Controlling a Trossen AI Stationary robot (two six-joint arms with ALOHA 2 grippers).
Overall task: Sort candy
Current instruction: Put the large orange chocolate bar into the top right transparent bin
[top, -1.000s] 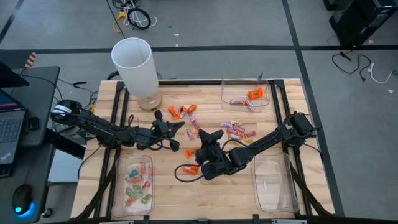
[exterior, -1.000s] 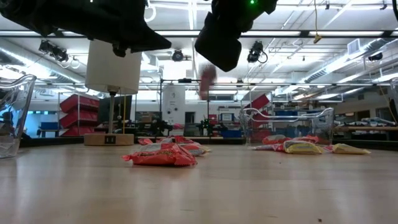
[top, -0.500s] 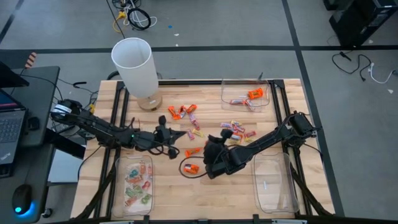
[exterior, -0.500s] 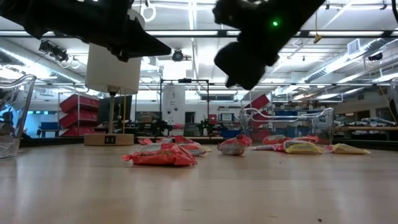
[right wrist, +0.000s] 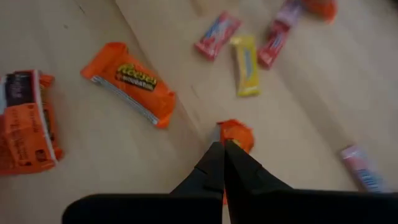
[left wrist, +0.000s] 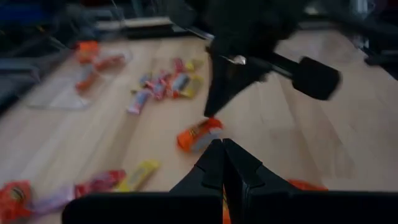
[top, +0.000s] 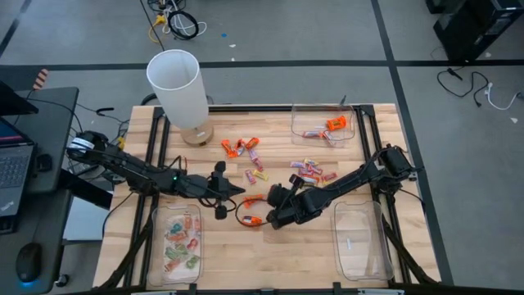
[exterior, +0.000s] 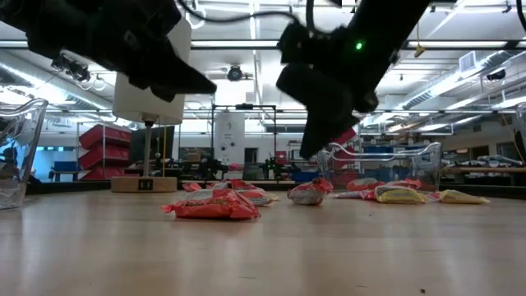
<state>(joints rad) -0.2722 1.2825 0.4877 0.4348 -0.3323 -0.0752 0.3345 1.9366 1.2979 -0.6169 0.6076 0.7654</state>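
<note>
Loose candy lies on the wooden table: an orange pack, another orange one, and pink and yellow pieces farther back. My right gripper is shut, slanting down just above a small orange candy. In the low view it hangs clear of the table. My left gripper is shut too, held above the table and pointing at the right gripper and the orange pack.
A clear tray at the far right holds a few candies. A tray at the near left holds several, and a near-right tray holds very little. A tall white cylinder stands at the far left on a wooden base.
My right gripper has come down and toward the near edge, rolled over and shut. A small candy that was in the air below it has dropped onto the table. My left gripper's tip has swung toward the near edge and stayed shut.
</note>
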